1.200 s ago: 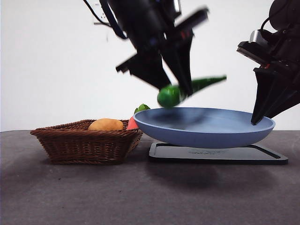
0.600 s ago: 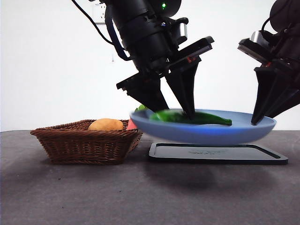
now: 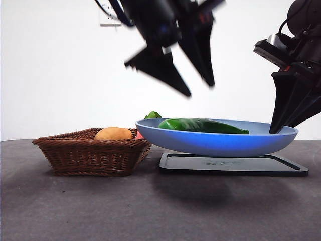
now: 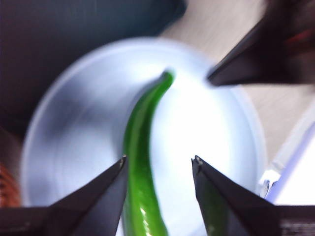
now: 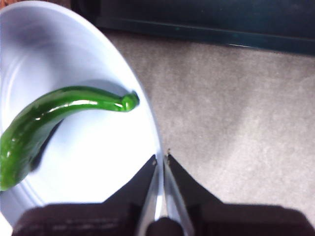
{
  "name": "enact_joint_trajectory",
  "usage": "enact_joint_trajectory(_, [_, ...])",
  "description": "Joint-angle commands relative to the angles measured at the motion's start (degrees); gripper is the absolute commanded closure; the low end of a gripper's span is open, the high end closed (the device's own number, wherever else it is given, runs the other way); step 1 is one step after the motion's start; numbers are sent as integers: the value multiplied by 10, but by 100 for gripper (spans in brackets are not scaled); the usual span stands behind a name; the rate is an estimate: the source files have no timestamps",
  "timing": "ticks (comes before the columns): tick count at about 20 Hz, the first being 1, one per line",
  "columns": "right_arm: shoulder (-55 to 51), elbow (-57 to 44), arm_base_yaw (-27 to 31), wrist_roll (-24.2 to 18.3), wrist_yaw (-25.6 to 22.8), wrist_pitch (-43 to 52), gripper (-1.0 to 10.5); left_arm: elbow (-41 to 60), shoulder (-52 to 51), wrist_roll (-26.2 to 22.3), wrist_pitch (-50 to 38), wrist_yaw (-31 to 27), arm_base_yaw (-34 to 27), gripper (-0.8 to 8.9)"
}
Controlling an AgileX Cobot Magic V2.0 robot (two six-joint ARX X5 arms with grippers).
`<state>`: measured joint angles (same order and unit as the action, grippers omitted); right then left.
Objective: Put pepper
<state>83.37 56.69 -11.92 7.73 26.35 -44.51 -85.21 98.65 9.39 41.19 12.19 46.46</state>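
Note:
The dark-green pepper (image 3: 203, 125) lies flat in the blue plate (image 3: 215, 143), also seen in the left wrist view (image 4: 140, 162) and the right wrist view (image 5: 54, 115). My left gripper (image 3: 200, 88) is open and empty, high above the plate and the pepper; its jaws (image 4: 157, 169) stand apart. My right gripper (image 3: 275, 129) is shut on the plate's right rim (image 5: 160, 162) and holds the plate a little above the black mat (image 3: 233, 164).
A brown wicker basket (image 3: 90, 153) stands left of the plate, with a tan-orange potato-like lump (image 3: 114, 133) in it. A red-orange toy with green leaves (image 3: 149, 118) peeks out behind the plate's left edge. Grey table in front.
My left gripper lowered the pepper into the plate, let it go, and has risen open above it. The right gripper still holds the plate's rim.

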Motion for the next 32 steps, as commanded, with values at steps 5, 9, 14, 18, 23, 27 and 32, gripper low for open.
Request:
enact_joint_trajectory(5, [7, 14, 25, 20, -15, 48, 944, -12, -138, -33, 20, -1, -12, 581])
enact_joint_trajectory(9, [45, 52, 65, 34, -29, 69, 944, -12, -231, -35, 40, -1, -12, 581])
enact_joint_trajectory(14, [150, 148, 96, 35, -41, 72, 944, -12, -306, -34, 65, -1, -12, 581])
enact_joint_trajectory(18, [232, 205, 111, 38, -41, 74, 944, -12, -331, -34, 93, -1, -12, 581])
enact_joint_trajectory(23, [286, 213, 115, 38, -40, 101, 944, -12, -334, -30, 110, -1, -12, 581])
enact_joint_trajectory(27, [292, 213, 115, 28, -40, 102, 910, -12, -334, -30, 114, -1, -12, 581])
enact_joint_trajectory(32, [264, 213, 121, 22, -40, 91, 763, -12, -334, -30, 117, -2, -12, 581])
